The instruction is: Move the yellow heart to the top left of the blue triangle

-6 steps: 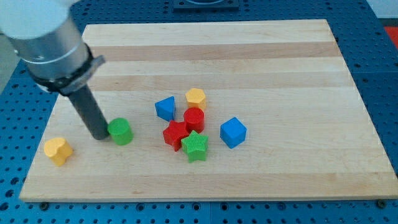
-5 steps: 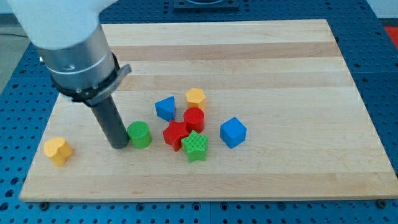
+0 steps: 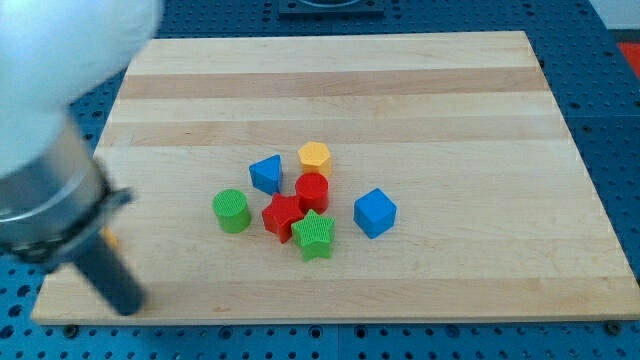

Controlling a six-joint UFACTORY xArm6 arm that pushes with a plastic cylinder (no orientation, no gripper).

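The blue triangle (image 3: 266, 173) lies near the middle of the board, at the left of a cluster of blocks. The yellow heart (image 3: 110, 238) is almost wholly hidden behind my arm near the board's lower left; only a small yellow sliver shows. My tip (image 3: 128, 308) is at the board's bottom left edge, just below and to the right of that sliver, far to the lower left of the blue triangle. It touches no visible block.
A green cylinder (image 3: 232, 211) stands left of a red star (image 3: 282, 215). A red cylinder (image 3: 312, 190), a yellow hexagon (image 3: 315, 157), a green star (image 3: 315, 234) and a blue cube (image 3: 374, 212) complete the cluster. The wooden board (image 3: 400, 90) rests on a blue perforated table.
My tip pushed the green cylinder rightward towards the red star, then swung away to the board's bottom left corner. My arm now covers most of the yellow heart.
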